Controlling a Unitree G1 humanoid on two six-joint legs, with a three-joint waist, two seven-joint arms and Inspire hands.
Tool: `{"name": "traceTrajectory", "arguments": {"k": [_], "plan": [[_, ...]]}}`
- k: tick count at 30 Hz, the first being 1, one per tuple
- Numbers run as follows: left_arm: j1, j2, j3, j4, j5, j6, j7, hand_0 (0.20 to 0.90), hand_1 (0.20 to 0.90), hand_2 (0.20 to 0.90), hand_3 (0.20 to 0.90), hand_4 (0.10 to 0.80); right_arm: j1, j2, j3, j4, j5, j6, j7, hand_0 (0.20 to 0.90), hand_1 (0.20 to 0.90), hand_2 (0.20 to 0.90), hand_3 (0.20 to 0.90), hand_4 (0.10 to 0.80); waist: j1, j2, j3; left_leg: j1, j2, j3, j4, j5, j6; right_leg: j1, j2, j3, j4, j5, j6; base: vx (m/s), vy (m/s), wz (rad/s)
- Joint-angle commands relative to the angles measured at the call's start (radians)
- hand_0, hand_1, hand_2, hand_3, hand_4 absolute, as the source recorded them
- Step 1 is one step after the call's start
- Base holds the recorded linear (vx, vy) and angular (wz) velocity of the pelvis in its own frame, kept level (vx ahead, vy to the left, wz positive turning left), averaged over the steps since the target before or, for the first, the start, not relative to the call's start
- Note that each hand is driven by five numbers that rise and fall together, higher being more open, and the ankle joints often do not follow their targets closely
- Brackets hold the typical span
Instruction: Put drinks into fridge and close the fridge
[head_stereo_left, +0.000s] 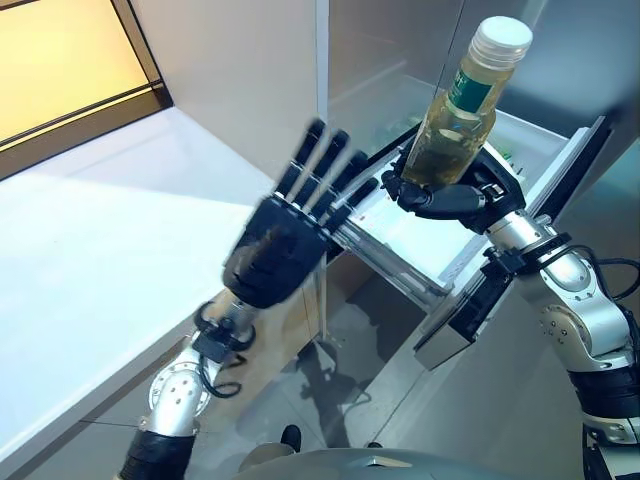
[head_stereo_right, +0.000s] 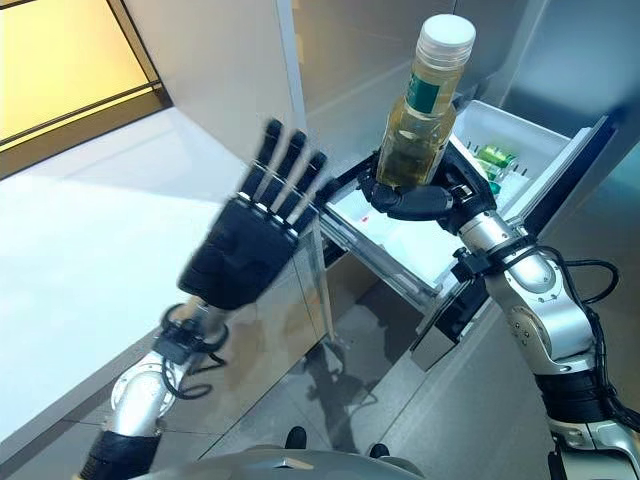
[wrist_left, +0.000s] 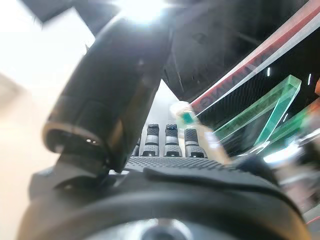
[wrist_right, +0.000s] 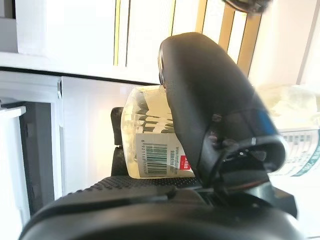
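While the right hand (head_stereo_left: 445, 200) curls round the lower part of a drink bottle (head_stereo_left: 458, 110) and holds it upright above the open fridge drawer (head_stereo_left: 405, 240), the left hand (head_stereo_left: 285, 235) hangs to the drawer's left, fingers straight and spread, holding nothing.

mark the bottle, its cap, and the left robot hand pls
bottle (head_stereo_left: 445, 140), left eye view, yellow body.
cap (head_stereo_left: 501, 38), left eye view, white side.
left robot hand (head_stereo_right: 232, 255), right eye view, back of palm.
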Motion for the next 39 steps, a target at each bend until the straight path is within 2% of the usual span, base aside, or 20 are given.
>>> {"name": "traceTrajectory", "arguments": {"k": [1, 6, 9, 11, 13, 14, 16, 17, 20, 23, 25, 30, 32, 39], "plan": [[0.016, 0.011, -0.021, -0.012, -0.181, 0.060, -0.110, 0.900, 0.900, 0.900, 0.900, 0.800, -0.143, -0.013, -0.129, -0.078, 0.069, -0.193, -0.036, 0.300, 0.300, 0.300, 0.200, 0.100, -0.003, -0.052, -0.073, 0.021, -0.075, 0.049, 0.001, -0.077, 0.069, -0.034, 0.014, 0.051, 0.019, 0.061, 0.015, -0.019, -0.001, -0.11], [0.070, -0.001, -0.034, 0.075, -0.240, 0.114, -0.063, 0.900, 0.900, 0.900, 0.900, 0.800, -0.106, -0.020, -0.160, -0.076, 0.057, -0.194, -0.051, 0.300, 0.300, 0.300, 0.200, 0.100, -0.011, -0.056, -0.070, 0.013, -0.071, 0.064, 0.001, -0.075, 0.067, -0.044, 0.015, 0.057, 0.019, 0.065, 0.017, -0.012, 0.000, -0.07], [0.107, -0.017, -0.025, 0.162, -0.155, 0.116, -0.041, 0.900, 0.900, 0.900, 0.900, 0.800, -0.076, -0.028, -0.189, -0.060, 0.055, -0.191, -0.050, 0.300, 0.300, 0.300, 0.200, 0.100, -0.015, -0.059, -0.067, 0.011, -0.069, 0.073, 0.001, -0.075, 0.066, -0.048, 0.016, 0.059, 0.020, 0.066, 0.019, -0.003, -0.003, -0.01], [0.137, -0.033, -0.017, 0.236, -0.041, 0.103, -0.038, 0.900, 0.900, 0.900, 0.900, 0.800, -0.056, -0.037, -0.203, -0.044, 0.056, -0.190, -0.047, 0.300, 0.300, 0.300, 0.200, 0.100, -0.016, -0.060, -0.066, 0.009, -0.067, 0.080, 0.001, -0.073, 0.065, -0.050, 0.017, 0.061, 0.020, 0.067, 0.020, -0.004, -0.002, -0.04], [0.159, -0.045, -0.006, 0.329, 0.145, 0.044, -0.057, 0.900, 0.900, 0.900, 0.900, 0.800, -0.042, -0.046, -0.215, -0.023, 0.037, -0.185, -0.055, 0.300, 0.300, 0.300, 0.200, 0.100, -0.016, -0.062, -0.066, 0.009, -0.066, 0.085, 0.001, -0.073, 0.065, -0.051, 0.017, 0.060, 0.018, 0.069, 0.022, 0.000, 0.000, 0.00], [0.168, -0.034, -0.002, 0.373, 0.243, -0.022, -0.056, 0.900, 0.900, 0.900, 0.900, 0.800, -0.042, -0.058, -0.219, -0.002, 0.034, -0.182, -0.055, 0.300, 0.300, 0.300, 0.200, 0.100, -0.015, -0.063, -0.066, 0.007, -0.065, 0.088, 0.001, -0.071, 0.064, -0.052, 0.017, 0.060, 0.017, 0.069, 0.023, 0.000, 0.000, 0.00], [0.178, -0.031, 0.009, 0.406, 0.304, -0.049, -0.052, 0.900, 0.900, 0.900, 0.900, 0.800, -0.036, -0.069, -0.221, 0.016, 0.003, -0.187, -0.064, 0.300, 0.300, 0.300, 0.200, 0.100, -0.012, -0.062, -0.065, 0.012, -0.063, 0.088, 0.001, -0.079, 0.064, -0.046, 0.018, 0.060, 0.015, 0.063, 0.025, 0.047, 0.007, -0.01], [0.179, -0.013, 0.022, 0.461, 0.440, -0.122, -0.036, 0.900, 0.900, 0.900, 0.900, 0.800, -0.051, -0.084, -0.209, 0.044, -0.017, -0.171, -0.067, 0.300, 0.300, 0.300, 0.200, 0.100, -0.010, -0.062, -0.063, 0.014, -0.062, 0.091, 0.001, -0.080, 0.063, -0.044, 0.018, 0.058, 0.016, 0.061, 0.025, 0.066, 0.012, -0.04], [0.164, 0.058, -0.002, 0.529, 0.678, -0.234, 0.060, 0.900, 0.900, 0.900, 0.900, 0.800, -0.079, -0.135, -0.188, 0.106, -0.048, -0.150, -0.073, 0.300, 0.300, 0.300, 0.200, 0.100, -0.006, -0.064, -0.061, 0.013, -0.061, 0.093, 0.001, -0.074, 0.064, -0.045, 0.019, 0.057, 0.018, 0.061, 0.025, 0.053, 0.019, -0.02], [0.139, 0.095, -0.015, 0.595, 0.817, -0.262, 0.157, 0.900, 0.900, 0.900, 0.900, 0.800, -0.118, -0.187, -0.164, 0.161, -0.076, -0.120, -0.076, 0.300, 0.300, 0.300, 0.200, 0.100, -0.005, -0.064, -0.061, 0.011, -0.059, 0.099, 0.001, -0.070, 0.064, -0.047, 0.022, 0.060, 0.019, 0.058, 0.024, 0.064, 0.033, 0.00], [0.129, 0.106, -0.016, 0.644, 0.856, -0.281, 0.212, 0.900, 0.900, 0.900, 0.900, 0.800, -0.134, -0.198, -0.154, 0.188, -0.109, -0.117, -0.072, 0.300, 0.300, 0.300, 0.200, 0.100, -0.003, -0.066, -0.059, 0.009, -0.060, 0.100, 0.003, -0.069, 0.065, -0.049, 0.024, 0.061, 0.019, 0.060, 0.025, 0.070, 0.021, -0.02], [0.107, 0.106, -0.019, 0.844, 1.112, -0.451, 0.382, 0.900, 0.900, 0.900, 0.900, 0.800, -0.235, -0.230, -0.095, 0.288, -0.167, -0.121, -0.043, 0.300, 0.300, 0.300, 0.200, 0.100, 0.019, -0.085, -0.050, 0.004, -0.061, 0.103, 0.007, -0.067, 0.065, -0.049, 0.026, 0.054, 0.020, 0.058, 0.023, 0.073, 0.004, -0.06], [0.111, 0.105, -0.013, 0.894, 1.183, -0.481, 0.430, 0.900, 0.900, 0.900, 0.900, 0.800, -0.279, -0.253, -0.072, 0.328, -0.188, -0.127, -0.021, 0.300, 0.300, 0.300, 0.200, 0.100, 0.032, -0.093, -0.045, 0.002, -0.059, 0.104, 0.008, -0.068, 0.064, -0.048, 0.026, 0.048, 0.020, 0.057, 0.023, 0.077, -0.007, -0.05], [0.144, 0.094, 0.043, 1.031, 1.226, -0.521, 0.489, 0.900, 0.900, 0.900, 0.900, 0.800, -0.407, -0.288, 0.030, 0.437, -0.218, -0.128, 0.037, 0.300, 0.300, 0.300, 0.200, 0.100, 0.077, -0.123, -0.029, -0.008, -0.058, 0.096, 0.010, -0.065, 0.063, -0.048, 0.032, 0.034, 0.021, 0.052, 0.018, 0.097, -0.007, 0.00]]}}
